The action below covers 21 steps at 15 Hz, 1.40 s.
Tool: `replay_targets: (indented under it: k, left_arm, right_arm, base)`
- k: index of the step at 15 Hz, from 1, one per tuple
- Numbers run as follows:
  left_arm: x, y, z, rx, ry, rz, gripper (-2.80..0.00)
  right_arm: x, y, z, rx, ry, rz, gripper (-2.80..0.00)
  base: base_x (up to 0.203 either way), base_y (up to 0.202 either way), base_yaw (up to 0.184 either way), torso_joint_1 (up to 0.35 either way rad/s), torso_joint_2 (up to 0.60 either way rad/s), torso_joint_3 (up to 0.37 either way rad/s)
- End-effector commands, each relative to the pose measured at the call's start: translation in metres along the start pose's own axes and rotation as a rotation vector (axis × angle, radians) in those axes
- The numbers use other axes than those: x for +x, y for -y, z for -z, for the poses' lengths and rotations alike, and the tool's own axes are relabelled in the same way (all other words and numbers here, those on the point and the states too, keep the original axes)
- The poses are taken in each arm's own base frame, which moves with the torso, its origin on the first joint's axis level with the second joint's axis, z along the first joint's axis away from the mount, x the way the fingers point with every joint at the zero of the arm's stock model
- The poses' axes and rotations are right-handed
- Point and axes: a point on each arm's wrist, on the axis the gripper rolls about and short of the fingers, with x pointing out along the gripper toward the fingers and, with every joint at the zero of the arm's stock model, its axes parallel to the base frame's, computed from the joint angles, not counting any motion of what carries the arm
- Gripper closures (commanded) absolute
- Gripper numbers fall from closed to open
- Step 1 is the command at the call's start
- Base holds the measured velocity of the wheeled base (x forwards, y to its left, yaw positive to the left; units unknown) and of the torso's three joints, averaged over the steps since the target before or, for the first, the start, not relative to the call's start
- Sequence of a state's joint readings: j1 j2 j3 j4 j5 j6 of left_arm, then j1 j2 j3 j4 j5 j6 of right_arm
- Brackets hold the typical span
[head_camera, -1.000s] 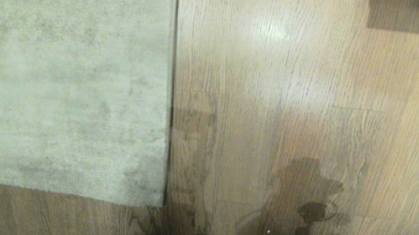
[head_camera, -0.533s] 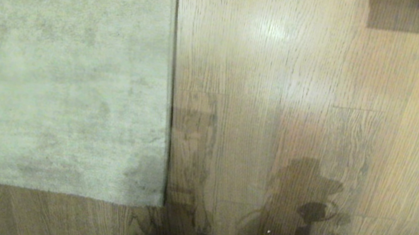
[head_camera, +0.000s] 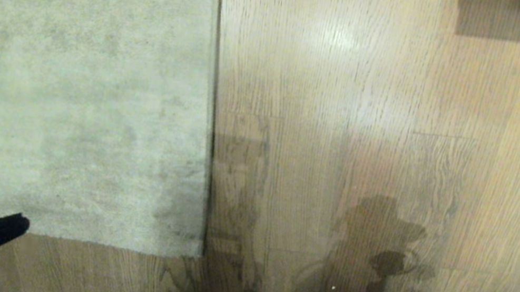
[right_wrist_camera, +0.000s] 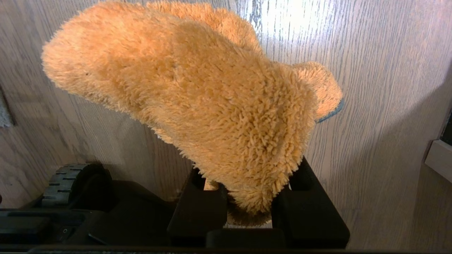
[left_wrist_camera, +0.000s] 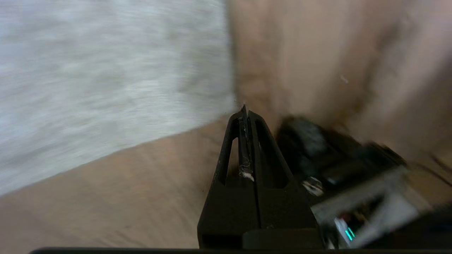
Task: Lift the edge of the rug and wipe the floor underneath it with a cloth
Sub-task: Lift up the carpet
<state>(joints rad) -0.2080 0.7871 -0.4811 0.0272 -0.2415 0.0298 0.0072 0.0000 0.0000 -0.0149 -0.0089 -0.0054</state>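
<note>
I can read no text, label, brand, number or sign anywhere around me: nothing legible on the mottled grey-beige short-pile rug [head_camera: 68, 80] or the oak-look plank floor [head_camera: 379, 108].

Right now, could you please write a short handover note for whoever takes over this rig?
Left gripper: shut, empty, low at the head view's left, tip at the rug's near border.
Right gripper: shut on the cloth, held above bare floor, outside the head view.
Rug edge: lying flat on the floor, corner near the middle of the head view.
Done: cloth in hand, left arm brought to the rug.
Left: open the left gripper, lift the rug edge, wipe underneath with the cloth, lay the rug down.
</note>
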Motion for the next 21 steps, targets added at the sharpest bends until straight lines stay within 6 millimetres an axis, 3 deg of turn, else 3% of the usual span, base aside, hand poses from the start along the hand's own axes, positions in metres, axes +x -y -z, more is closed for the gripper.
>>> replay_targets:
  k: [1,5,10,15,19,20,21]
  left_arm:
    - [0.041,-0.001,-0.013,-0.002,-0.142,0.081,0.0]
    - [0.085,0.009,-0.025,0.029,-0.249,0.143,0.0]
    - [0.137,0.024,-0.018,0.061,-0.325,0.137,0.0]
    - [0.196,0.054,-0.023,0.067,-0.335,-0.003,0.0]
    - [0.224,0.062,-0.024,0.075,-0.347,-0.028,0.0]
    - [0.228,0.062,-0.024,0.077,-0.348,-0.029,-2.8]
    - [0.233,0.063,-0.024,0.079,-0.35,-0.035,-2.8]
  right_arm:
    - [0.0,0.0,0.0,-0.001,-0.001,0.0,0.0]
    - [0.0,0.0,0.0,-0.001,-0.001,0.0,0.0]
    - [0.0,0.0,0.0,-0.001,-0.001,0.0,0.0]
    - [0.0,0.0,0.0,-0.001,-0.001,0.0,0.0]
    - [0.0,0.0,0.0,-0.001,-0.001,0.0,0.0]
    - [0.0,0.0,0.0,-0.001,-0.001,0.0,0.0]
    - [0.0,0.0,0.0,-0.001,-0.001,0.0,0.0]
  base:
    - [0.0,0.0,0.0,0.0,0.0,0.0]
    - [0.0,0.0,0.0,0.0,0.0,0.0]
    - [0.0,0.0,0.0,0.0,0.0,0.0]
    - [0.0,0.0,0.0,0.0,0.0,0.0]
    - [0.0,0.0,0.0,0.0,0.0,0.0]
    - [0.0,0.0,0.0,0.0,0.0,0.0]
    - [0.0,0.0,0.0,0.0,0.0,0.0]
